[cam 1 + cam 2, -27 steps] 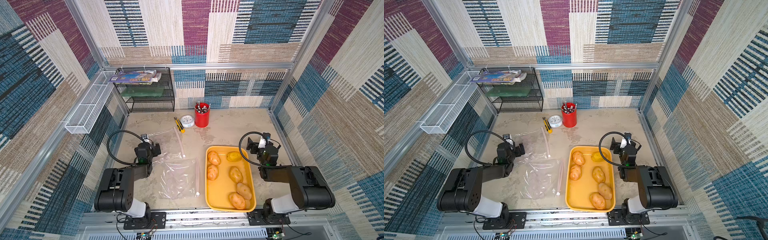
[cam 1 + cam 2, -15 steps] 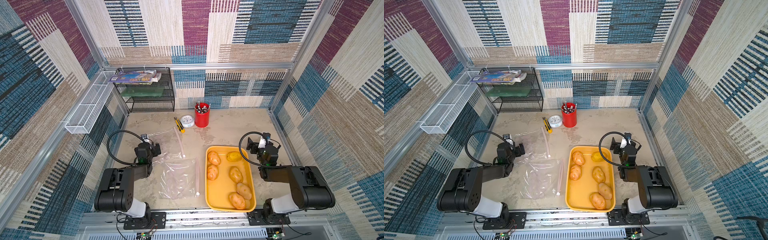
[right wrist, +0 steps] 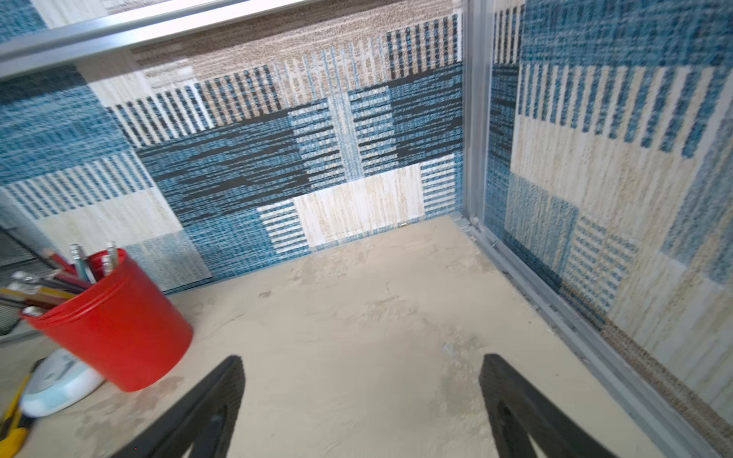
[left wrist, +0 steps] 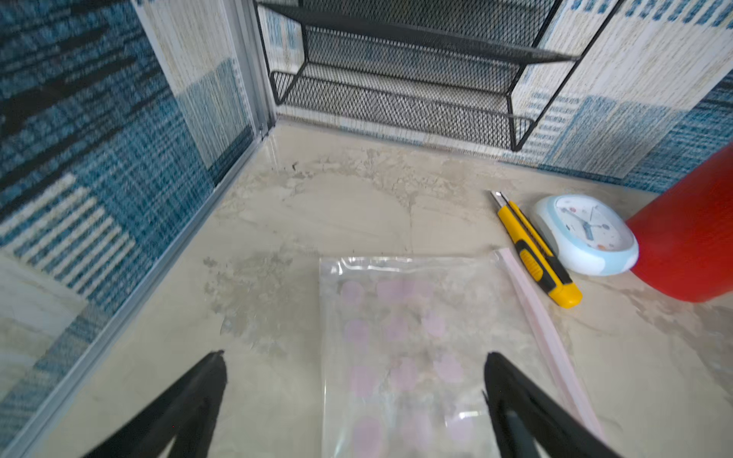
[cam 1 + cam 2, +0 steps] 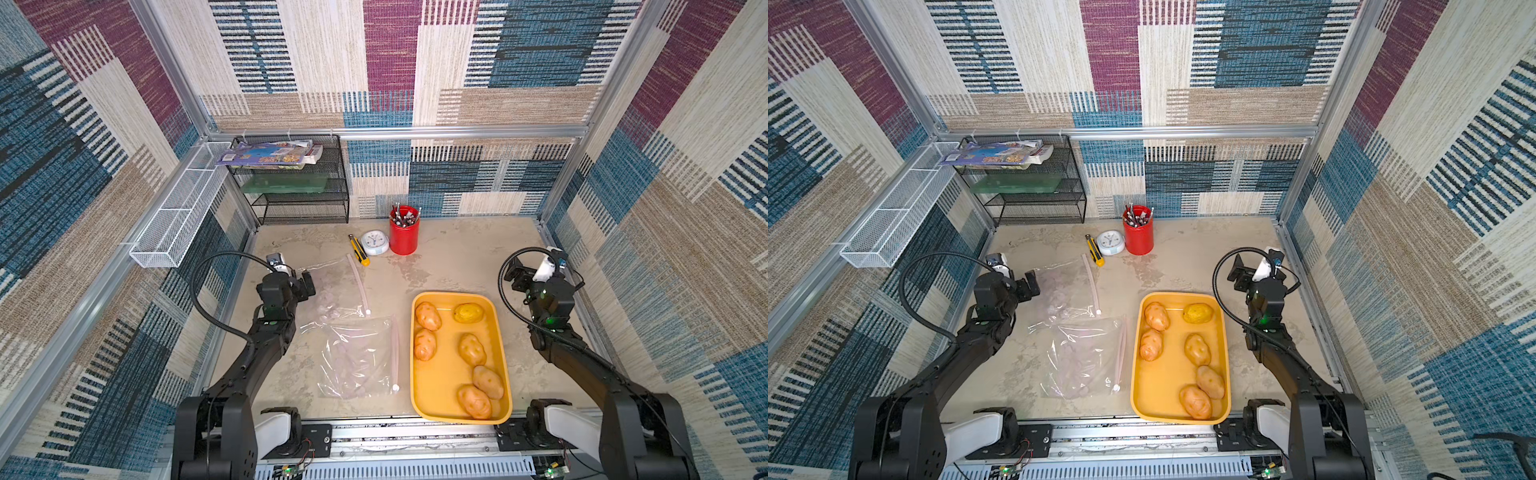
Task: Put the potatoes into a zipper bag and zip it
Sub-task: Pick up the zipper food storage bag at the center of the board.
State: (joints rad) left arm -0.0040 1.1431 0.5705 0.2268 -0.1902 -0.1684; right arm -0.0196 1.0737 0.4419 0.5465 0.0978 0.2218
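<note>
Potatoes (image 5: 471, 349), six tan-orange and yellow ovals, lie in a yellow plastic tray (image 5: 440, 386). Both arms' jaws stand released, grasping nothing.

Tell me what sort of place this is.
Probably a robot test cell, not a kitchen: patterned wall panels in an aluminium frame box in a small tabletop, two arms are mounted at its front edge, and potatoes sit staged on a yellow tray.
</note>
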